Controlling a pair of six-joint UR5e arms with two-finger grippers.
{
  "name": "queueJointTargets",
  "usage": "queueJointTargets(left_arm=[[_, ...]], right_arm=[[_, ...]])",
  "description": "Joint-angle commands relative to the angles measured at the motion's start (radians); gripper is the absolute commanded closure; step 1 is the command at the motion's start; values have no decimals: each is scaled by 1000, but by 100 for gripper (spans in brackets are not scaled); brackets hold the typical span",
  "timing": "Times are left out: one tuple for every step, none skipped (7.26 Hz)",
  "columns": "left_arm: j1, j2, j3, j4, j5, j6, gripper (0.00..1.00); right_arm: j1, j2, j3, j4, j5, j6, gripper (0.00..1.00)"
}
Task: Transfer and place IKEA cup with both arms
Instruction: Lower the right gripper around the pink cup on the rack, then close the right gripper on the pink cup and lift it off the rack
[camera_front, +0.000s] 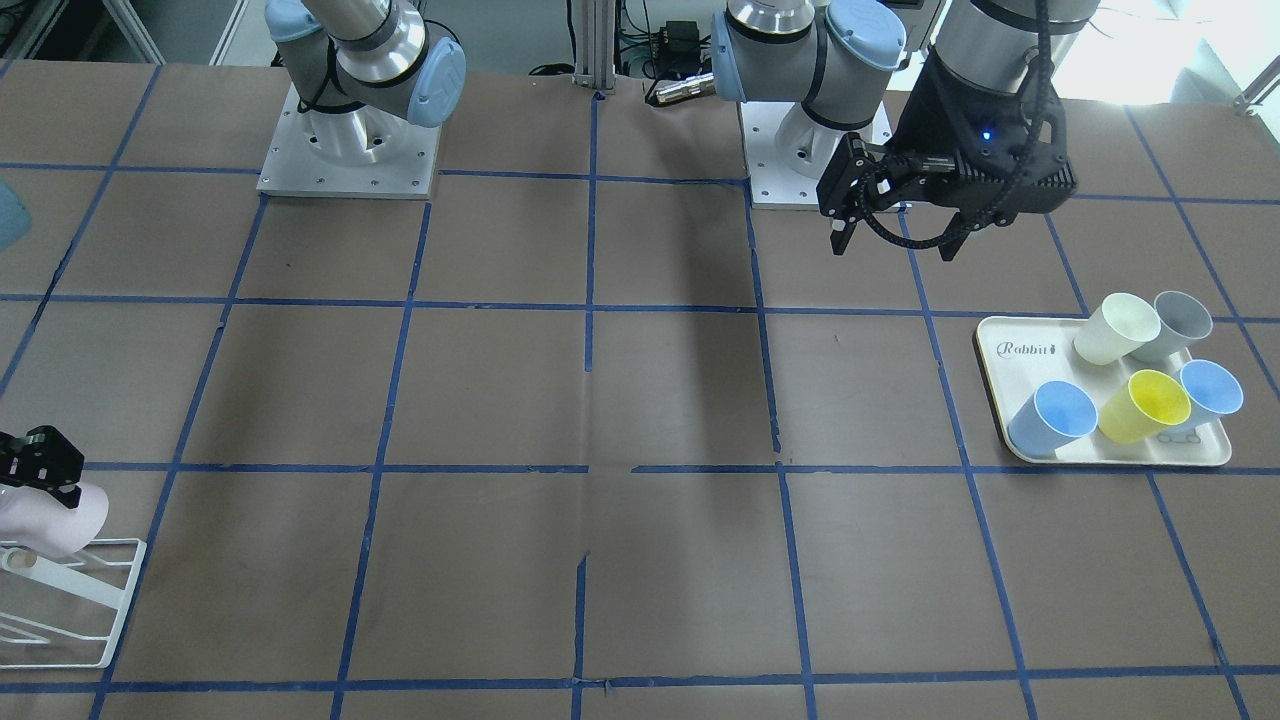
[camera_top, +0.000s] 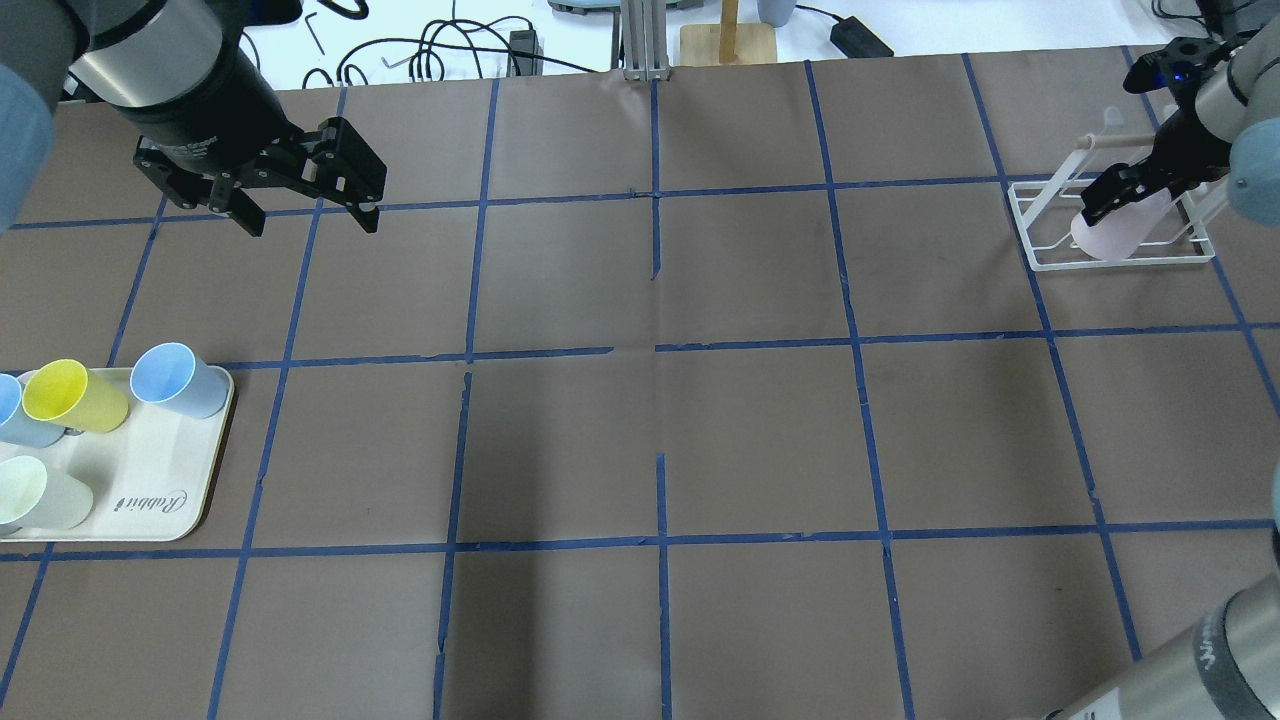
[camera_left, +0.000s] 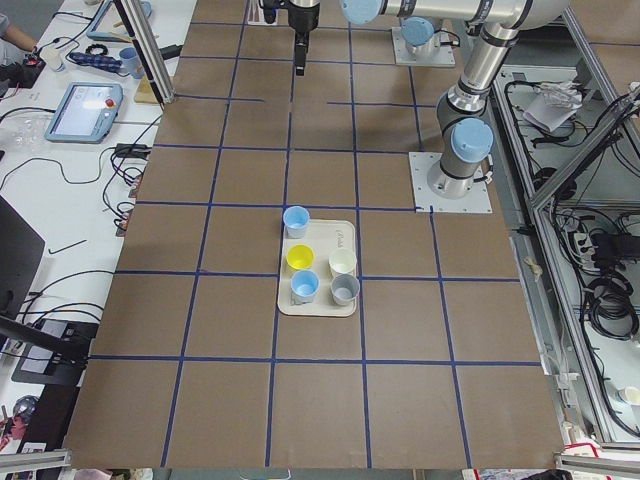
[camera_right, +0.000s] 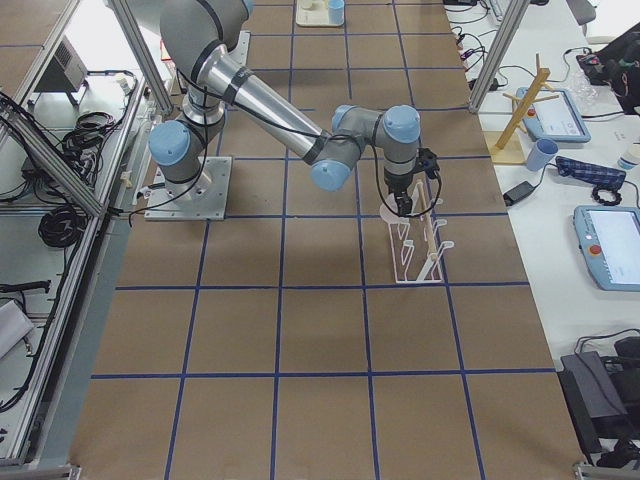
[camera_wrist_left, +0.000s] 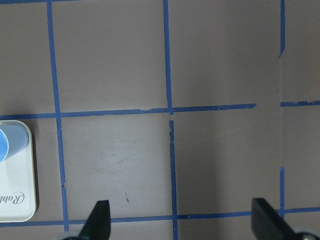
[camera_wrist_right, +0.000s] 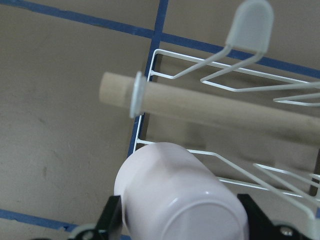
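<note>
The pale pink IKEA cup (camera_wrist_right: 180, 197) lies tilted over the white wire rack (camera_wrist_right: 200, 77), next to the rack's wooden dowel (camera_wrist_right: 210, 107). My right gripper (camera_wrist_right: 182, 225) is closing on the cup, one finger on each side. The cup (camera_top: 1120, 235) and right gripper (camera_top: 1112, 192) are at the far right in the overhead view. In the front view the cup (camera_front: 60, 515) is at the left edge. My left gripper (camera_top: 310, 222) is open and empty, hovering above bare table; the front view (camera_front: 893, 243) and left wrist view (camera_wrist_left: 181, 220) show the same.
A cream tray (camera_top: 150, 525) at the table's left holds light blue (camera_top: 180, 378), yellow (camera_top: 72, 396), cream-white and grey cups. In the front view the tray (camera_front: 1000, 335) is at the right. Blue tape lines cross the brown table.
</note>
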Motion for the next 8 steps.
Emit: queueJointTargets(left_arm=[[0,1,-1,1,0,0,0],[0,1,-1,1,0,0,0],[-1,1,-1,1,0,0,0],[0,1,-1,1,0,0,0],[0,1,-1,1,0,0,0],[0,1,-1,-1,0,0,0],[0,1,-1,1,0,0,0],[0,1,1,1,-2,0,0]], right_arm=[[-2,-6,0,5,-9,0,29],[0,-8,-2,6,-9,0,29],[-2,-8,-2,8,-7,-1,30],[-2,-8,-3,8,-7,-1,42],[-2,-8,-12,16,-7,-6,54],[-2,-8,-28,35,-9,-10,67],[-2,-9,-45,61,-10,-12,71],[-3,-17,-77,118,-12,-12,74]])
